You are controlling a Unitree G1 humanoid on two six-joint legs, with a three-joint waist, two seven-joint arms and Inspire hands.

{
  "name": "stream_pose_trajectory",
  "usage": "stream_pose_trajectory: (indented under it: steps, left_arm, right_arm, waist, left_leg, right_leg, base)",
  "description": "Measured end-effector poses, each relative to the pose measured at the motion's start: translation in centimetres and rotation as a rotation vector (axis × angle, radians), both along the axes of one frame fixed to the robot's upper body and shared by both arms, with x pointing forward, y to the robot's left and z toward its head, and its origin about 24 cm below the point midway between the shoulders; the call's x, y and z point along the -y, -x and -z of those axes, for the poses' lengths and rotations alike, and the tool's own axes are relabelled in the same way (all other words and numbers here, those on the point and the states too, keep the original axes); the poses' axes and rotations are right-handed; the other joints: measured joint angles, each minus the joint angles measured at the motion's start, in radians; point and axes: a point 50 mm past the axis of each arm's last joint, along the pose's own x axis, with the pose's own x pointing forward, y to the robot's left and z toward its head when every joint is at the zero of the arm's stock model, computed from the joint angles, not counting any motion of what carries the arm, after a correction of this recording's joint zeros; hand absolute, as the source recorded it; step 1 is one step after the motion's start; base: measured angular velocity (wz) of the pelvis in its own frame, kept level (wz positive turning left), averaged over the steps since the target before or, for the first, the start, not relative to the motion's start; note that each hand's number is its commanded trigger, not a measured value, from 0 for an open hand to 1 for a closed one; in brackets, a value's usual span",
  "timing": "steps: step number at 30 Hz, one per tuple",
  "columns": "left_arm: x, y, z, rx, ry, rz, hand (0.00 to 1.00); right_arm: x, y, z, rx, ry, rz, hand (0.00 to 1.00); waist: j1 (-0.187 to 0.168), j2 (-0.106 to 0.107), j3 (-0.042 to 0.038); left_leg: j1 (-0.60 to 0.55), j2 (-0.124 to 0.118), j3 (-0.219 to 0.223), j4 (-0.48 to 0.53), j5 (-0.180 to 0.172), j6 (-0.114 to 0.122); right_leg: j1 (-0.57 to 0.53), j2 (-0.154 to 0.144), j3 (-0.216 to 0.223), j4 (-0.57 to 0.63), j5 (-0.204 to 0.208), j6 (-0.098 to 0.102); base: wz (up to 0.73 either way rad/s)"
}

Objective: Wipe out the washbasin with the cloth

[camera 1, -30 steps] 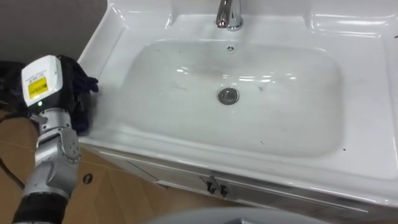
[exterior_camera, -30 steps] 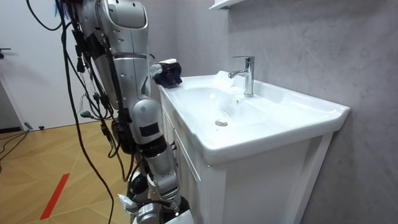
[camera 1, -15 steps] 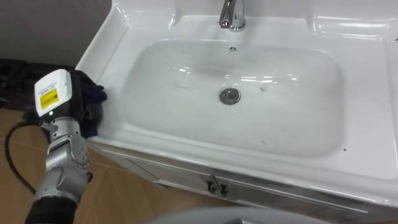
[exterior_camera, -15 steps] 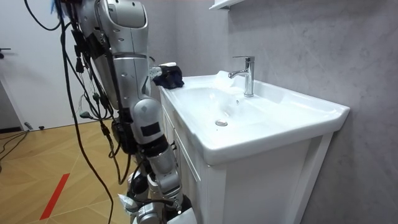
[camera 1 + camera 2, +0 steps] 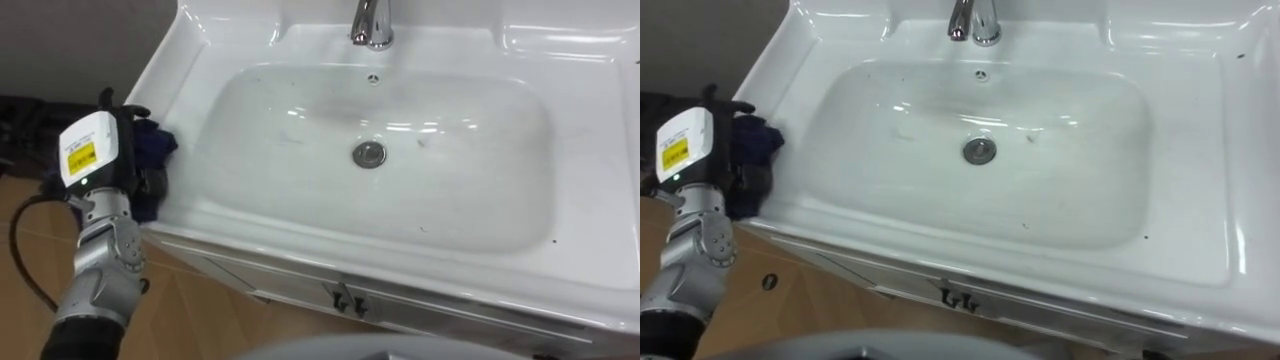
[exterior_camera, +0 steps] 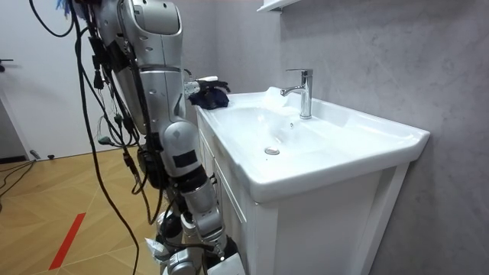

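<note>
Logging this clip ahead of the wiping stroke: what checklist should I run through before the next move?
1. Cloth at left robot hand: ok.
2. Firm hold on cloth: not ok, the fingers are open.
3. Cloth inside the basin bowl: not ok, it sits at the left rim.
4. Faucet off: ok, no stream seen.
5. Bowl clean: not ok, a few dark specks on its surface.

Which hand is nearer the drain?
Left. The left hand, open over a dark cloth, is at the basin's left rim, well left of the drain. Where the right hand is cannot be told.
</note>
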Motion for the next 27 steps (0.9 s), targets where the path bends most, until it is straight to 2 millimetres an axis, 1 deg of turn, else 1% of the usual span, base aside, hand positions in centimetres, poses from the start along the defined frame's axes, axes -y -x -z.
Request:
stream_pose_trajectory:
  steps: [6, 9, 14, 17, 19, 22, 27]
  left_arm:
    - [0.6, -0.7, -1.5, 0.102, -0.007, 0.029, 0.0]
    - [1.0, -1.1, -2.7, 0.159, -0.008, 0.05, 0.0]
    - [2.0, -1.6, -4.6, 0.285, 0.004, 0.092, 0.0]
    - [2.3, -2.0, -5.2, 0.317, 0.009, 0.112, 0.0]
    - [2.4, -2.2, -5.4, 0.33, 0.02, 0.118, 0.0]
    - [2.5, -2.3, -5.5, 0.336, 0.023, 0.125, 0.0]
    - [2.2, -2.3, -5.5, 0.364, 0.138, 0.091, 0.0]
  right_arm:
    - [0.0, 0.1, 0.0, -0.003, 0.005, 0.001, 0.0]
    - [-0.1, 0.1, 0.0, -0.001, 0.002, 0.0, 0.0]
    - [-0.7, 0.3, 0.3, -0.004, -0.002, -0.002, 0.0]
    - [-1.0, 0.9, 0.4, -0.018, -0.011, 0.001, 0.0]
    - [-1.3, 1.3, 0.6, -0.03, -0.018, 0.002, 0.0]
    - [-1.5, 1.7, 0.6, -0.046, -0.022, 0.006, 0.0]
    - [-1.4, 1.3, 0.6, -0.037, -0.019, 0.004, 0.0]
  waist:
    - [-0.003, 0.003, 0.0004]
    - [-0.016, 0.006, 0.0004]
    - [-0.025, 0.004, 0.0013]
    - [-0.027, 0.002, 0.0025]
    - [-0.028, -0.001, 0.0044]
    - [-0.027, -0.001, 0.0047]
    - [-0.041, 0.001, 0.0049]
  left_leg:
    - [-0.002, 0.0, 0.0, -0.001, 0.0, 0.0]
    - [-0.002, 0.0, 0.0, -0.003, 0.0, 0.0]
    - [0.011, 0.0, 0.007, -0.022, 0.0, 0.0]
    - [0.017, 0.0, 0.006, -0.032, 0.0, 0.0]
    - [0.017, 0.0, 0.006, -0.032, 0.0, 0.0]
    - [0.017, -0.001, 0.006, -0.032, 0.0, 0.0]
    - [0.017, -0.001, 0.007, -0.03, 0.0, 0.0]
  right_leg:
    - [0.0, 0.001, 0.001, 0.0, 0.001, -0.001]
    - [0.0, 0.001, 0.001, 0.0, 0.001, -0.001]
    - [0.001, 0.001, 0.004, 0.001, 0.001, -0.001]
    - [0.001, 0.001, 0.006, 0.002, 0.001, -0.001]
    - [0.002, 0.001, 0.007, 0.002, 0.002, -0.001]
    - [0.001, 0.001, 0.014, 0.001, 0.002, 0.0]
    - [0.0, 0.001, 0.016, 0.0, 0.003, 0.001]
  base:
    - [0.0]
    - [0.0]
    - [-0.02]
    - [0.0]
    - [0.0]
    - [-0.03]
    - [-0.01]
